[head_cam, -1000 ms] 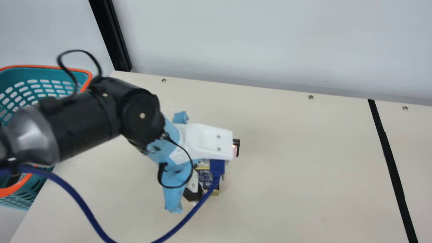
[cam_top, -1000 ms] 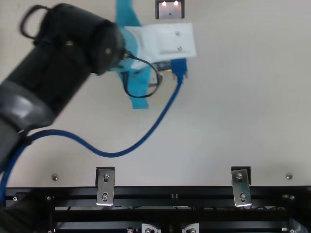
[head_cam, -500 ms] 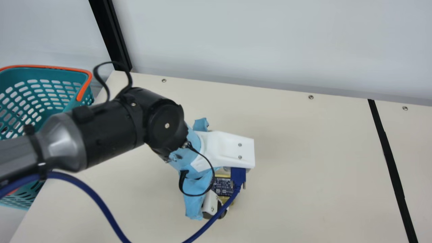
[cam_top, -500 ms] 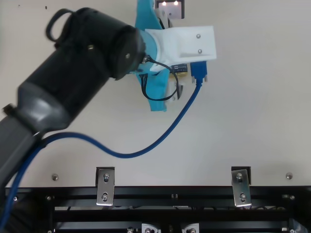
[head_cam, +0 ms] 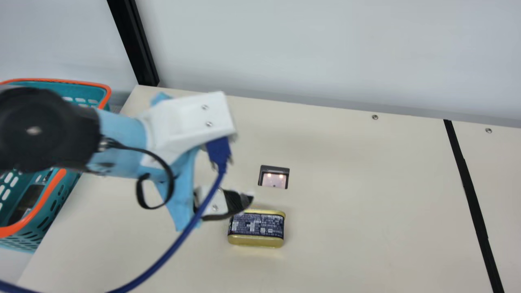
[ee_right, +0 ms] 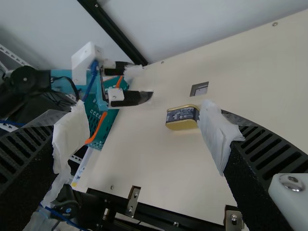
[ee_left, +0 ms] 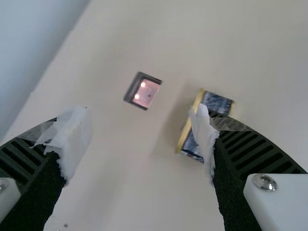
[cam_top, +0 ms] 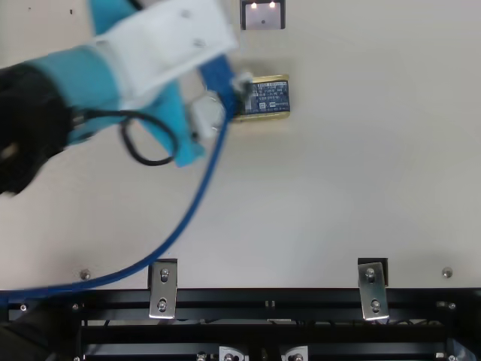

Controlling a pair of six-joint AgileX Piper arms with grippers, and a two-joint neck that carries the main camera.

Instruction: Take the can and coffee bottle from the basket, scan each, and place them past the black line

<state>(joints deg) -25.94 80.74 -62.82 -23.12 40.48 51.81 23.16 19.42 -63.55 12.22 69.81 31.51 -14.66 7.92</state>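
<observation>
Presently, by item:

Left end effector point(ee_left: 139, 139): mine, spread wide, nothing between its fingers. Position: raised over the counter point(head_cam: 366, 203), left of the can and apart from it.

Can point(head_cam: 256, 228): one, gold with a dark label, resting on the counter just near of the scanner point(head_cam: 274, 177). Long axis: left to right, one end towards my left end effector, which I judge the nearer of my two.

Right end effector point(ee_right: 144, 137): also mine, opened wide, empty.

Basket point(head_cam: 53, 189): teal, orange-rimmed, at far left; a dark item point(head_cam: 30, 201) inside, too unclear for me to call it the coffee bottle.

Black line point(head_cam: 469, 191): well to the right of the can, which has yet to cross it.

Step, by my judgement: can set down between arms. Carrying it past the line calls for a rightward move, better suited to my right arm; my left must keep its near finger clear of the can's left end.
</observation>
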